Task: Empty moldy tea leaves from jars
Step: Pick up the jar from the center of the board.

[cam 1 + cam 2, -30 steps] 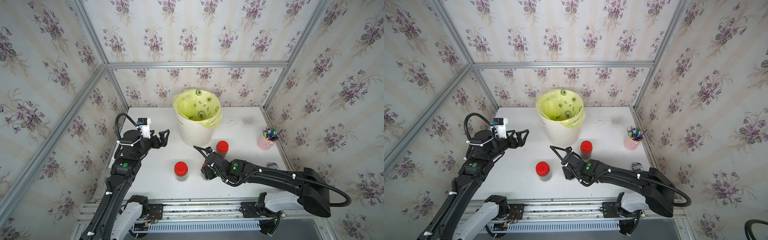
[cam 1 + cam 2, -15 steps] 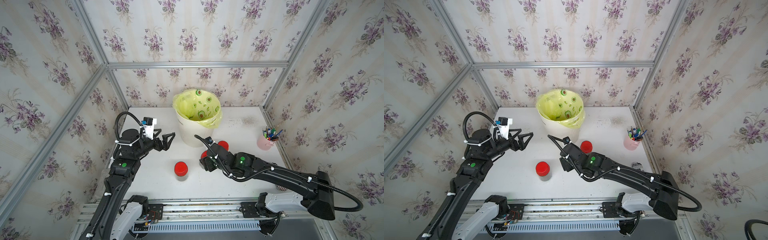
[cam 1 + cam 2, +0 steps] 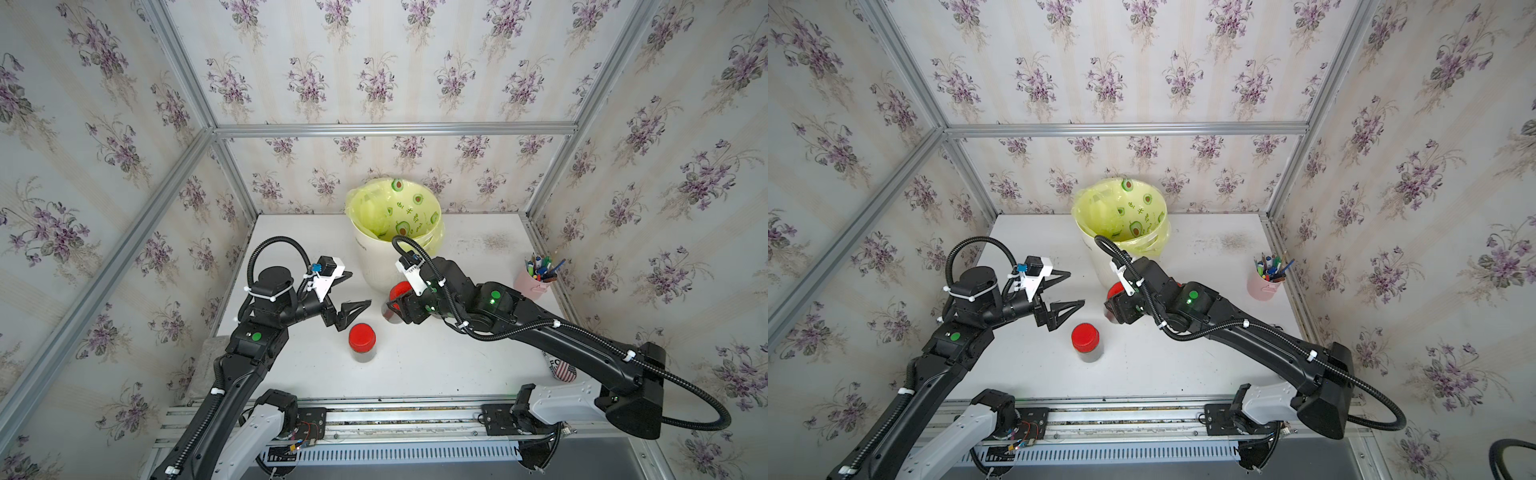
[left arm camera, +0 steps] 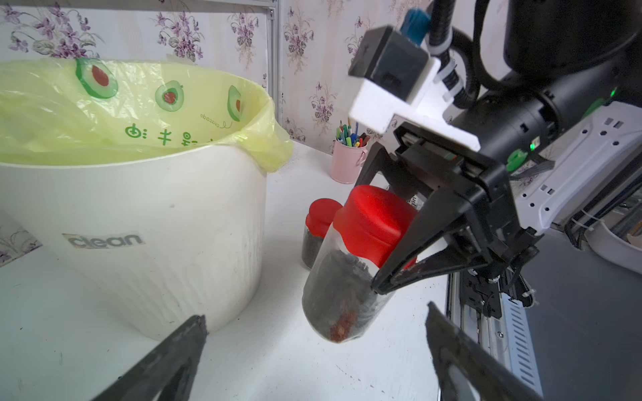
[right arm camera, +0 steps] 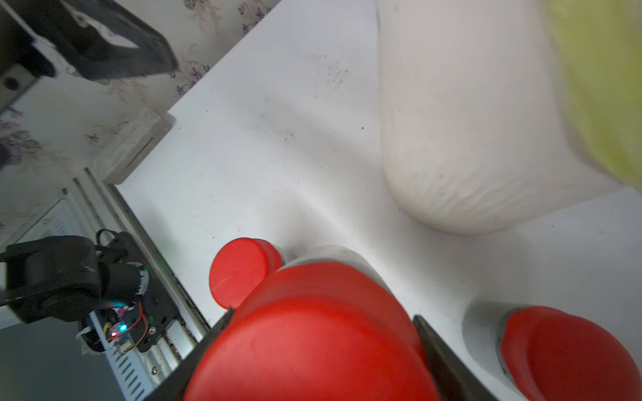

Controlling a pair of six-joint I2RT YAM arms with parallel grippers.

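Note:
My right gripper (image 3: 395, 308) (image 5: 323, 324) is shut on a clear jar with a red cap (image 3: 400, 291) (image 3: 1115, 288), which it holds tilted above the table in front of the bin. Dark tea leaves (image 4: 333, 277) fill the held jar; the right fingers (image 4: 417, 257) clamp it at the cap. My left gripper (image 3: 360, 288) (image 3: 1077, 287) (image 4: 314, 314) hangs open just left of it with nothing between its fingers. A second jar (image 3: 362, 343) (image 3: 1086, 343) (image 5: 239, 270) stands upright in front. A third jar (image 4: 321, 225) (image 5: 562, 350) stands behind the held one.
The cream bin (image 3: 374, 266) (image 3: 1100, 266) (image 4: 156, 225) with a yellow avocado-print bag stands at the back centre. A pink pen cup (image 3: 534, 282) (image 4: 347, 165) is at the right wall. A small flag-patterned can (image 3: 561, 370) and a grey block (image 3: 208, 357) sit near the front corners.
My right gripper has lifted its jar off the table, tilted it and carried it back toward the bin. My left gripper has moved right toward it, staying open.

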